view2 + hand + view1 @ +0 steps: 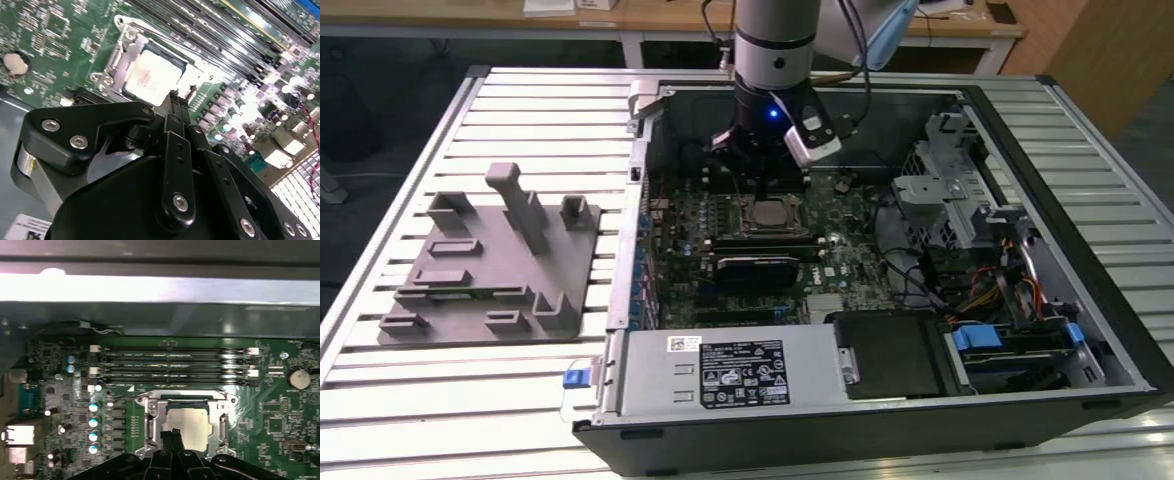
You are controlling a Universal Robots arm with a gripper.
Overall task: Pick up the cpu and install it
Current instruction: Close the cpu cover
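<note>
Cpu (189,426) lies flat in the open socket (150,412) on the board inside the case, looks seated, so gripper (172,433) hangs just over its edge, clenched and holding nothing.

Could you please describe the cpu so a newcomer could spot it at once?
Inside the open computer case, find the green motherboard. The cpu sits in the metal-framed socket beside the memory slots, under the gripper: the only plain silvery square.

Silvery-grey cpu (186,424), green motherboard (60,365). All-black gripper (176,97), plain grey fixture (487,265), and a pale table (400,400) with ribbed stripes.
</note>
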